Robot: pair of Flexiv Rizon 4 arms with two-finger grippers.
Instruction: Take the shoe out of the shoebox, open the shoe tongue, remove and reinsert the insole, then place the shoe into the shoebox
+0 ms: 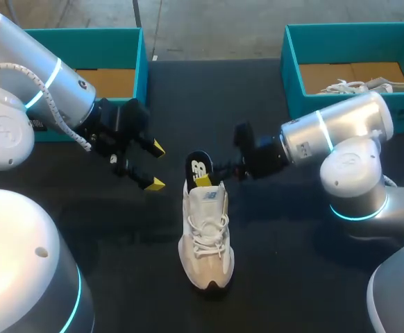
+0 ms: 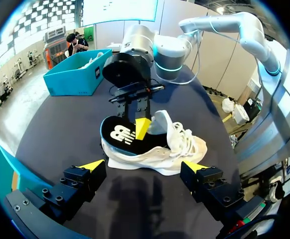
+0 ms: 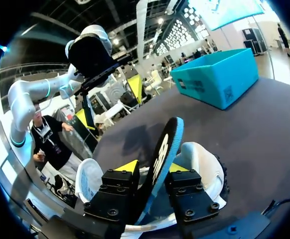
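Observation:
A white shoe stands on its sole in the middle of the black table, toe toward the front edge. A black insole with a blue edge sticks up out of its heel opening. My right gripper reaches in from the right at the heel. In the right wrist view the insole rises between its fingers, which stand slightly apart from it over the shoe. My left gripper hangs wide open to the left of the shoe, holding nothing. Ahead of its fingers lies the shoe.
A teal shoebox with a brown cardboard floor sits at the back left behind my left arm. A second teal box at the back right holds another white shoe.

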